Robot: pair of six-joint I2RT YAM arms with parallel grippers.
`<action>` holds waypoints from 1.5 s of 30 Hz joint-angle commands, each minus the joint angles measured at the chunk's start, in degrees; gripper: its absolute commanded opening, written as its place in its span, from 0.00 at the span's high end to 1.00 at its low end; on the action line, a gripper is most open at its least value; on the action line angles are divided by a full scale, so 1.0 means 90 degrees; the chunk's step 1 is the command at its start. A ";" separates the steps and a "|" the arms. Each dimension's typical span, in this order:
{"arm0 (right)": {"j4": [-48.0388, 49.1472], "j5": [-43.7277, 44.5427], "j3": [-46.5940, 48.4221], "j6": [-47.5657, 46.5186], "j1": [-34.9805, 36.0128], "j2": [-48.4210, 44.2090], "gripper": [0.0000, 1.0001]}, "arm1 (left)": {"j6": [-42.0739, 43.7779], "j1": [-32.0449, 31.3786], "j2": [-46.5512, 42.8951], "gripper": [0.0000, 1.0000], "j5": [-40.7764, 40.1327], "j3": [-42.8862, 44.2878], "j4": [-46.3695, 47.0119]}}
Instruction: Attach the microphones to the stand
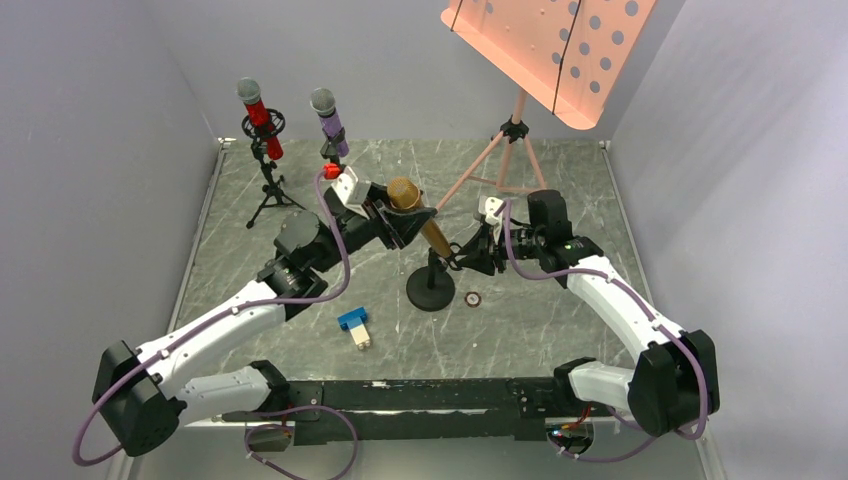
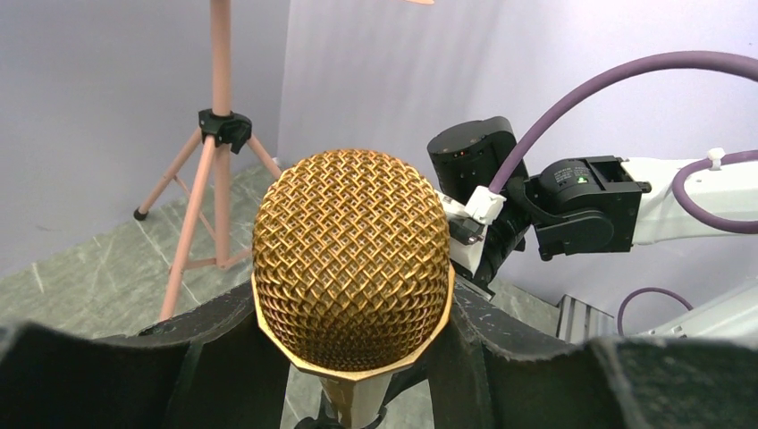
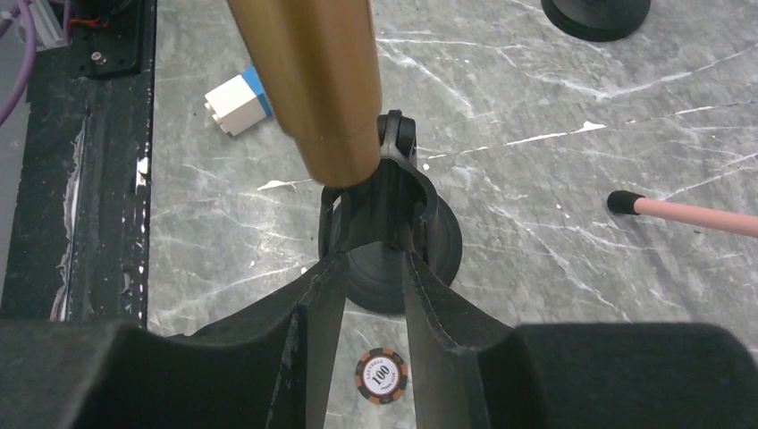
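The gold microphone (image 1: 405, 192) hangs tilted over the round-base stand (image 1: 431, 293) mid-table, its tail end right at the clip (image 3: 394, 152). The left gripper (image 1: 409, 222) is clamped just under its head, and the right gripper (image 3: 366, 261) is opening at the clip. The red microphone (image 1: 262, 118) and purple microphone (image 1: 330, 120) sit in stands at back left.

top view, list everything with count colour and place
round-base stand: 1, black, centre
gold microphone: 1, gold, centre, tilted above the round-base stand
red microphone: 1, glittery red, far left, on black tripod stand
purple microphone: 1, purple, far, beside the red one
music stand: 1, pink, far right
block: 1, blue and white, near left
poker chip: 1, brown, by the round base
table: 1, grey marble
left gripper: 1, black, shut on the gold microphone
right gripper: 1, black, opening at the round-base stand's clip
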 commanded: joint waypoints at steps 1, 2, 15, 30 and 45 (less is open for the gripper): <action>0.0208 -0.0095 -0.0100 -0.0090 0.0051 -0.0148 0.59 | -0.0256 0.0022 0.0171 1.00 0.0311 0.0252 0.0530; 0.0203 -0.0102 -0.0105 -0.0090 0.0050 -0.0151 0.59 | -0.0299 0.0022 0.0206 1.00 0.0336 0.0236 0.0561; 0.0213 -0.0161 -0.0135 -0.0099 0.0051 -0.0161 0.56 | -0.0497 0.0048 0.0609 1.00 0.0287 0.0151 0.1077; 0.0209 -0.0217 -0.0149 -0.0129 0.0050 -0.0185 0.56 | -0.0896 0.0215 0.0843 1.00 0.0431 0.0071 0.1571; 0.0204 -0.0257 -0.0159 -0.0143 0.0056 -0.0172 0.55 | -0.0963 0.0269 0.1093 1.00 0.0548 -0.0204 0.1544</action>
